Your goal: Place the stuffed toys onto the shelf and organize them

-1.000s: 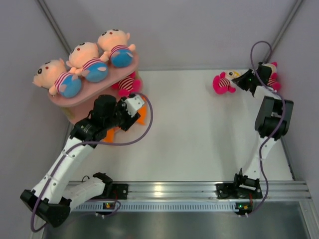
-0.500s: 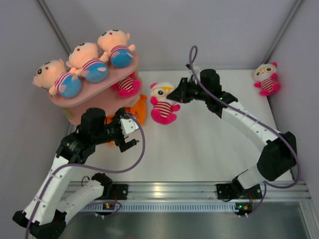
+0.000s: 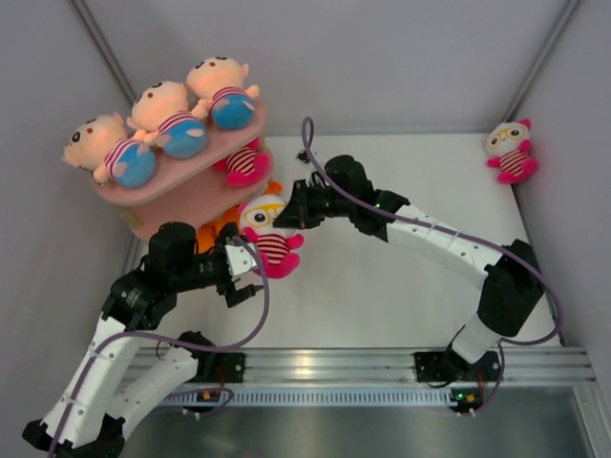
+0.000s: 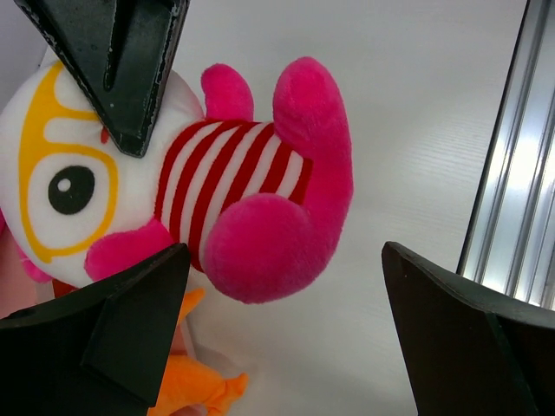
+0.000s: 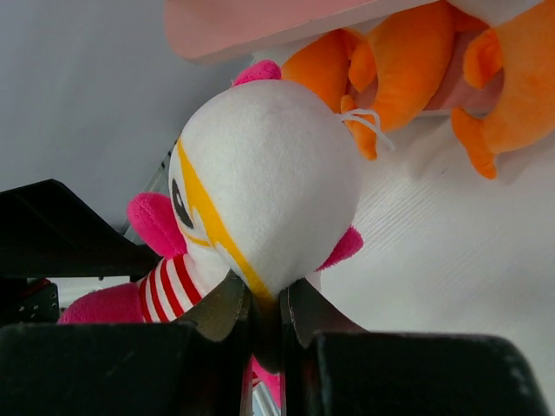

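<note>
While right jaws pinch head of white striped doll (image 3: 270,239) at desk's (image 3: 382,305) 9 o'clock, left jaws gape wide just beside its pink legs, gripping nothing. Pink shelf (image 3: 153,191) at 10 o'clock: top board carries three boy dolls (image 3: 167,119); lower board, one glasses doll (image 3: 246,162). Orange plush (image 3: 215,237) under lower board. Third glasses doll (image 3: 511,151) on desk, 2 o'clock.

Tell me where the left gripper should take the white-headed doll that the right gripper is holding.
Probably the striped belly, coming in from the feet end. The right gripper pinches the doll's head, so that end is taken. The soft, narrower belly lies just ahead of the open left gripper.
</note>
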